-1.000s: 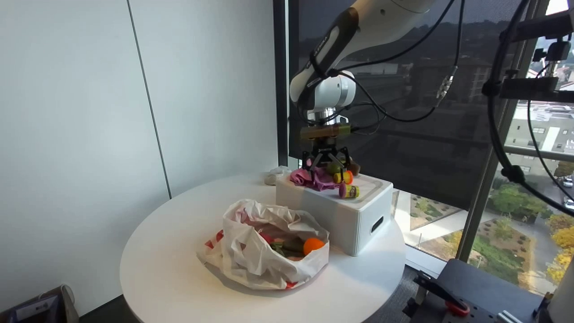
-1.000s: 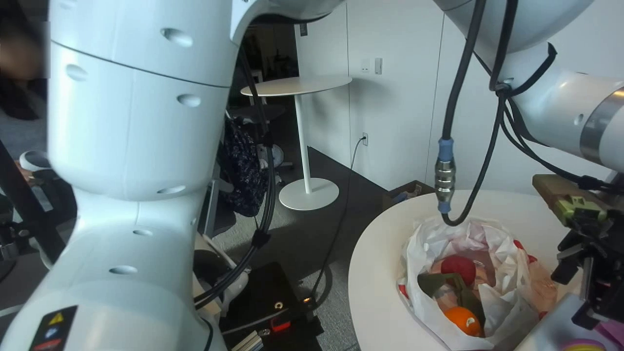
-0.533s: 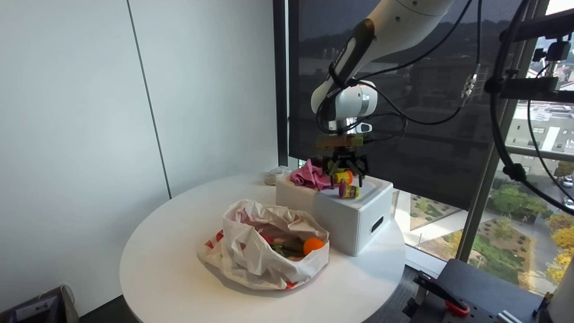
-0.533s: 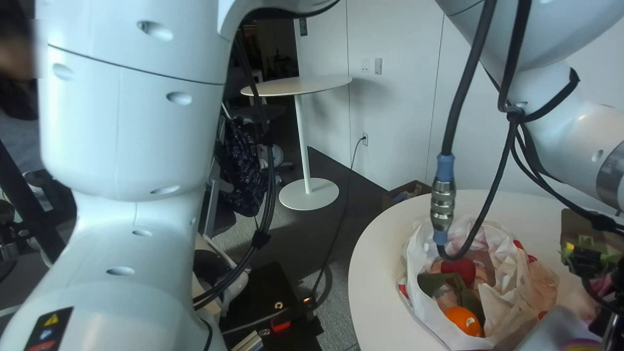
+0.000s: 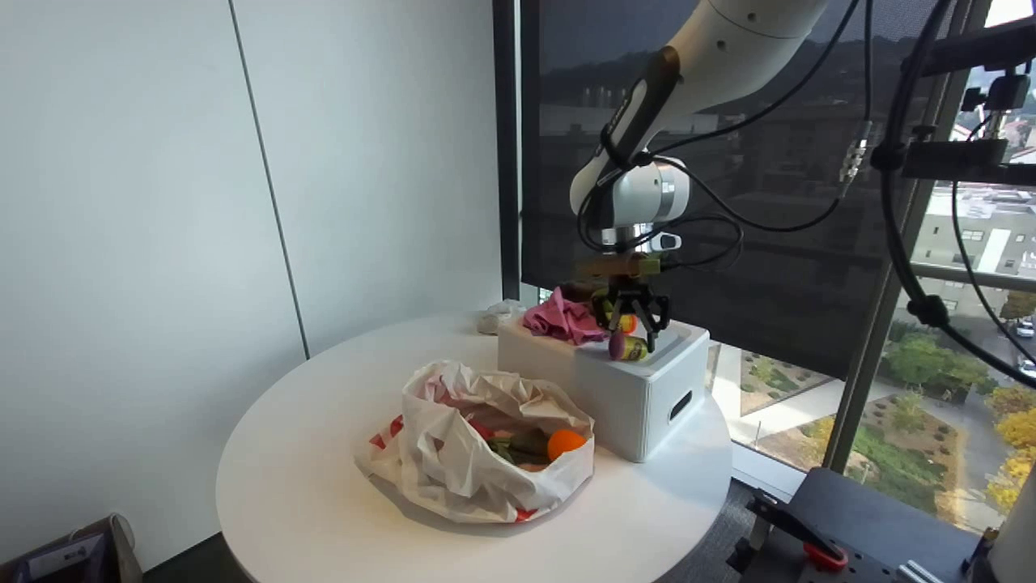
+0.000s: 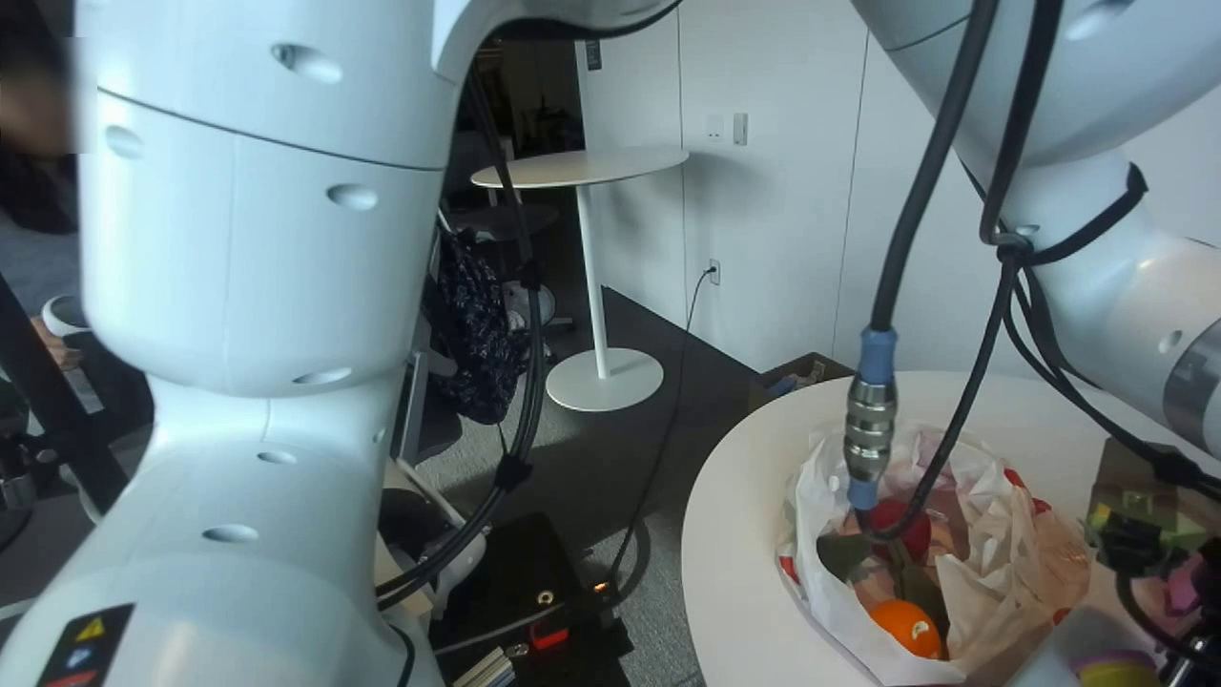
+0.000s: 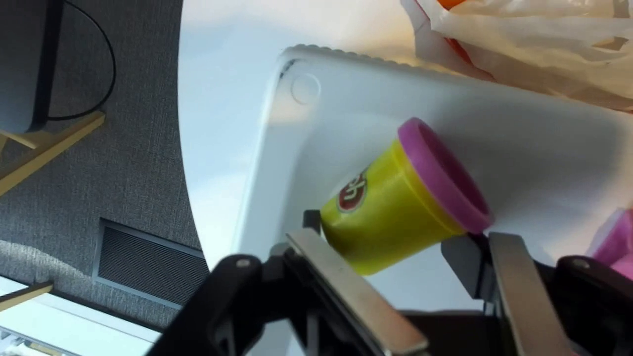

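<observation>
Though sideways, purple-lidded tub (image 7: pixel 395 207) between hand's (image 7: pixel 388 240) fingers (image 7: pixel 462 259)

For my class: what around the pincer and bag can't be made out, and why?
Logo on the Play-Doh tub: wrist view, partly hidden by its curve.
Orange-lidded tub: in an exterior view, partly behind the pincer.
Pink cloth: wrist view, cut off by the right edge.
Red thing in the plastic bag: in an exterior view, partly behind a cable.

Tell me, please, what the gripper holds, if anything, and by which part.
That cannot be told: the gripper has the tub between its fingers, one near the base, the other near the lid, but a firm grip isn't clear.
</observation>
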`<state>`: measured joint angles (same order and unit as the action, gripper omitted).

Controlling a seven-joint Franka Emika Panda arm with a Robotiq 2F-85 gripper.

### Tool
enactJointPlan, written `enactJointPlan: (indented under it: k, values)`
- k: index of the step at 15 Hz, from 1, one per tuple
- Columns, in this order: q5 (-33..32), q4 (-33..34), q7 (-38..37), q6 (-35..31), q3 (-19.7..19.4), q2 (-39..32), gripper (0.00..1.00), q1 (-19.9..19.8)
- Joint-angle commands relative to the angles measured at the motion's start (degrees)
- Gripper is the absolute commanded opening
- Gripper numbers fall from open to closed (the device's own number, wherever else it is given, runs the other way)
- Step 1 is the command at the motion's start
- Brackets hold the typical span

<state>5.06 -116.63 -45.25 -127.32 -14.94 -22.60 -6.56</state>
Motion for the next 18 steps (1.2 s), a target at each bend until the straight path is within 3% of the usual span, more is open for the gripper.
enactJointPlan:
  k: [1, 3, 8, 10, 12, 14, 18]
  values:
    - [0.5, -2.0, -0.9, 0.5, 1.2, 3.7, 0.36, 0.8]
    - [1.0, -2.4, 0.9, 0.9, 2.7, 5.5, 0.21, 1.2]
    - [-0.2, -0.2, 2.4, 3.7, 6.8, 5.4, 0.1, 4.2]
    - [-2.0, 1.3, 0.6, 5.8, 7.3, 3.9, 0.35, 5.7]
    - [-0.7, 2.1, 2.8, 9.3, 8.2, 3.2, 0.45, 5.6]
    - [-0.7, 2.9, 3.5, 11.7, 8.4, 2.2, 0.62, 5.7]
    - [-0.3, 4.7, 7.7, 10.6, 8.1, -1.4, 0.92, 4.5]
